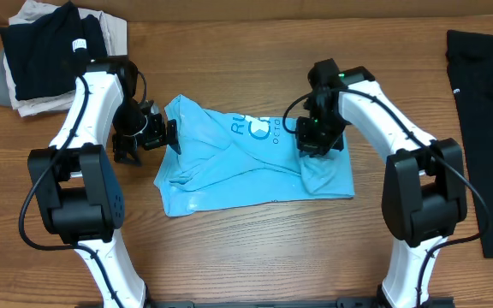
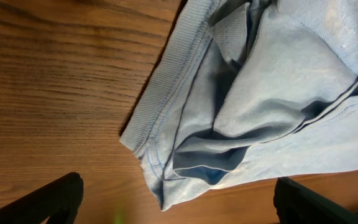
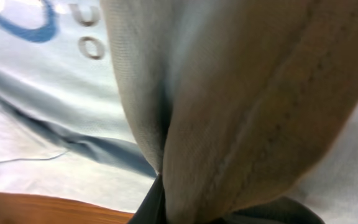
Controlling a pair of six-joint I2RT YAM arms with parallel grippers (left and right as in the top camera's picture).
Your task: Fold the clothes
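The sky-blue T-shirt (image 1: 246, 158) lies crumpled on the wooden table, part folded, with blue and grey lettering showing near its top. My left gripper (image 1: 148, 137) is open at the shirt's left edge, just off the cloth; its view shows the ribbed hem corner (image 2: 166, 143) between the spread fingers (image 2: 176, 208). My right gripper (image 1: 319, 141) is shut on a fold of the shirt at its right side. In the right wrist view the pinched cloth (image 3: 241, 112) fills the frame and rises from the fingers (image 3: 166, 211).
A pile of dark and beige clothes (image 1: 50, 56) lies at the back left. A black garment (image 1: 486, 120) lies along the right edge. Bare wood shows in front of the shirt (image 1: 255, 248).
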